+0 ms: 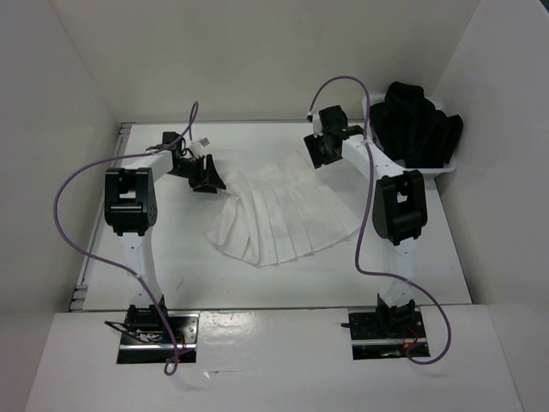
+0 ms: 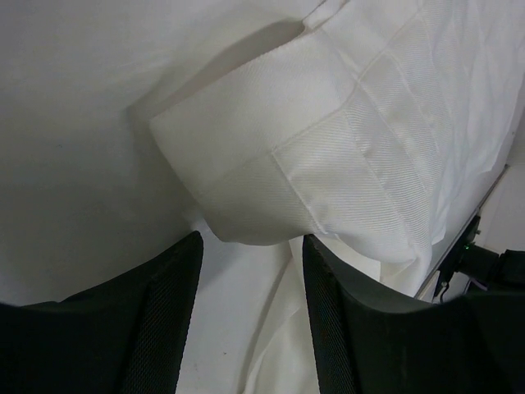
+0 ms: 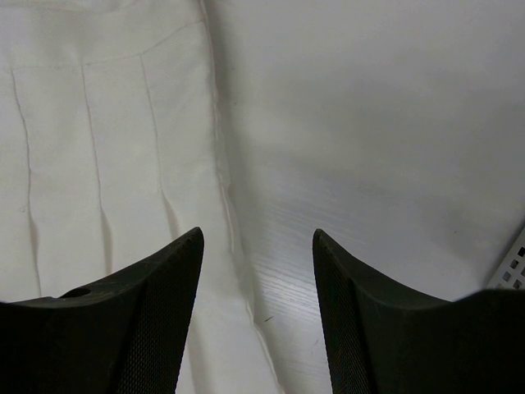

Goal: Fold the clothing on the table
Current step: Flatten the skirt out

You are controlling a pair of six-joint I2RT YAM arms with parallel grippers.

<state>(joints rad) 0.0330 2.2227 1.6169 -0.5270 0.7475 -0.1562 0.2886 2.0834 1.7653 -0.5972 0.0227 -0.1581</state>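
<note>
The clothing (image 1: 283,215) is a white pleated, fan-shaped garment spread on the table (image 1: 283,287), its narrow end toward the back. My left gripper (image 1: 206,178) is at the garment's back left corner. In the left wrist view its jaws (image 2: 252,246) stand apart, with a turned-up band corner (image 2: 271,172) just past the tips and fabric under the gap. My right gripper (image 1: 322,151) is at the back right corner. In the right wrist view it (image 3: 258,238) is open, and the garment's side edge (image 3: 225,205) runs between its fingers on the table.
A white basket (image 1: 448,169) with black bulky garments (image 1: 419,124) stands at the back right, close behind the right arm. White walls enclose the table on three sides. A grey rail (image 1: 86,275) runs along the left edge. Purple cables loop over both arms.
</note>
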